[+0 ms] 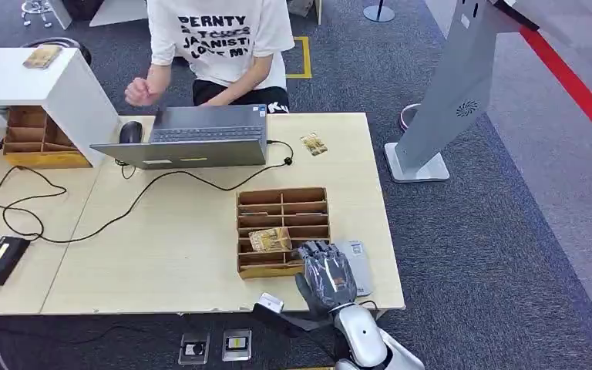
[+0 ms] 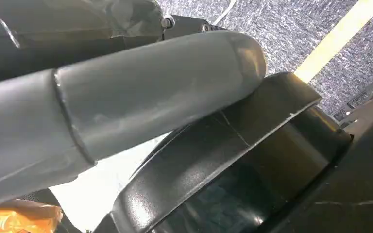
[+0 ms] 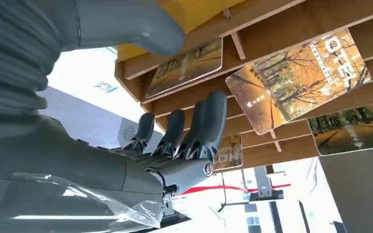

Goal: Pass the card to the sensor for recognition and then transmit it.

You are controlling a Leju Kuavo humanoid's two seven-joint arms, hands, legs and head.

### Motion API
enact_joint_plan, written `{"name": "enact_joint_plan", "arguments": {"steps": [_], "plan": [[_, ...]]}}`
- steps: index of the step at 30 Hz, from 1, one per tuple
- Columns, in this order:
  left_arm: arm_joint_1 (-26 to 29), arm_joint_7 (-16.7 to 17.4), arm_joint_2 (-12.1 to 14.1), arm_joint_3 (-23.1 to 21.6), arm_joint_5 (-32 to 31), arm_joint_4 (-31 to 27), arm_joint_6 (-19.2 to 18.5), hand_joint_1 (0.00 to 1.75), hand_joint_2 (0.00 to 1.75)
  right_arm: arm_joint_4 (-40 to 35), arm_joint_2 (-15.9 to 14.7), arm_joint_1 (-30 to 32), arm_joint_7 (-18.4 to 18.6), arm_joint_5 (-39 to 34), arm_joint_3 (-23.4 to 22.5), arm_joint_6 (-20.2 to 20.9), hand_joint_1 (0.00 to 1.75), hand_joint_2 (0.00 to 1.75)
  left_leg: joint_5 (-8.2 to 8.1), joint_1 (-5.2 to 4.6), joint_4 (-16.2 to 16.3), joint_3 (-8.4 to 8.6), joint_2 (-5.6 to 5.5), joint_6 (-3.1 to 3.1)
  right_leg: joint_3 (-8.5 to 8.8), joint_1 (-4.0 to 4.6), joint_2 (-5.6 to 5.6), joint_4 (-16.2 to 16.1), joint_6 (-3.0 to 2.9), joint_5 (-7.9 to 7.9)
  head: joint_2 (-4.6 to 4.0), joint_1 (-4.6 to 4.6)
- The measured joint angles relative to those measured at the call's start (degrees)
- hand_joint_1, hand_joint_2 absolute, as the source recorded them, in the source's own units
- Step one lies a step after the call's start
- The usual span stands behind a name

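Beside the wooden organizer (image 1: 283,231), right hand (image 1: 326,275) spread, empty — left hand's (image 2: 102,107) state unclear.

Right hand (image 1: 326,276) raised on silver arm, fingers (image 3: 209,121) extended and apart, holding nothing

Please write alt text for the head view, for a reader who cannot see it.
The right robot hand hovers open beside a wooden card organizer holding a card on a pale table. Behind it, a seated person faces a laptop.
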Motion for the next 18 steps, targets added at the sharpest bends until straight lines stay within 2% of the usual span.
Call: {"name": "enact_joint_plan", "arguments": {"steps": [10,11,18], "plan": [[0.01,0.0,0.0,0.02,0.11,0.0,0.0,0.0,0.0,-0.55,-0.55,-0.01,0.22,-0.11,-0.07,-0.09,0.72,1.75,0.0,0.0,0.0,0.0,0.0,0.0,0.0,0.0,0.0,0.0,0.0,0.0,0.0,0.0],[0.01,0.0,0.0,0.02,0.13,0.0,0.0,0.0,0.0,-0.59,-0.64,-0.01,0.31,-0.11,-0.07,-0.09,0.77,1.75,0.0,0.0,0.0,0.0,0.0,0.0,0.0,0.0,0.0,0.0,0.0,0.0,0.0,0.0],[0.01,0.0,0.0,0.02,0.11,0.0,0.0,0.0,0.0,-0.7,-1.03,0.0,0.5,-0.13,-0.18,-0.22,0.8,1.75,0.0,0.0,0.0,0.0,0.0,0.0,0.0,0.0,0.0,0.0,0.0,0.0,-0.02,0.0]]}}
